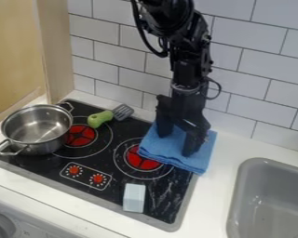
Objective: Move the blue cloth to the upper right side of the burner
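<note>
Bright, soft light glints on the metal pot.

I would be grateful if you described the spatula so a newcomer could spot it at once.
Find the black stovetop, then look toward its back edge, between the steel pot and the blue cloth. The spatula there has a grey slotted head and, unlike its neighbours, a bright green handle.

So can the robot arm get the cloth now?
Probably yes: the gripper is right down at the cloth, its fingers look apart, and I see nothing else lying on it.
</note>
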`<state>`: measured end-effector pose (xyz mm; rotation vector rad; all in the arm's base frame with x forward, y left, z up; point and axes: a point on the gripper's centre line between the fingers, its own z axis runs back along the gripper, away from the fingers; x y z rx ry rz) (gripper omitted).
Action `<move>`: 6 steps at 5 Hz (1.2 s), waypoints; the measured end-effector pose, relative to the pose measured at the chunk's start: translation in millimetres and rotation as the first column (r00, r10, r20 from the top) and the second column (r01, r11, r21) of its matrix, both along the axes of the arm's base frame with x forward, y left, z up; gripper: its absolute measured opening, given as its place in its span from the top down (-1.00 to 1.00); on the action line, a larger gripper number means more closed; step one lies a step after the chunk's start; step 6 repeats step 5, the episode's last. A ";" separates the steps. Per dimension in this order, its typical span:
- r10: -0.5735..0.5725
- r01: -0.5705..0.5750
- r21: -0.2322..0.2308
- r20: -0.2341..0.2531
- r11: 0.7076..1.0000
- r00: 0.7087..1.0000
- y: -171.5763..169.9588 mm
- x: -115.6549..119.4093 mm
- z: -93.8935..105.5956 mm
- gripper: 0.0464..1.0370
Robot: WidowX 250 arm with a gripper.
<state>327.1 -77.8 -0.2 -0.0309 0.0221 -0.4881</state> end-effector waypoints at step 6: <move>0.005 0.022 -0.110 0.239 0.994 0.971 2.1 -12.7 72.1 -0.92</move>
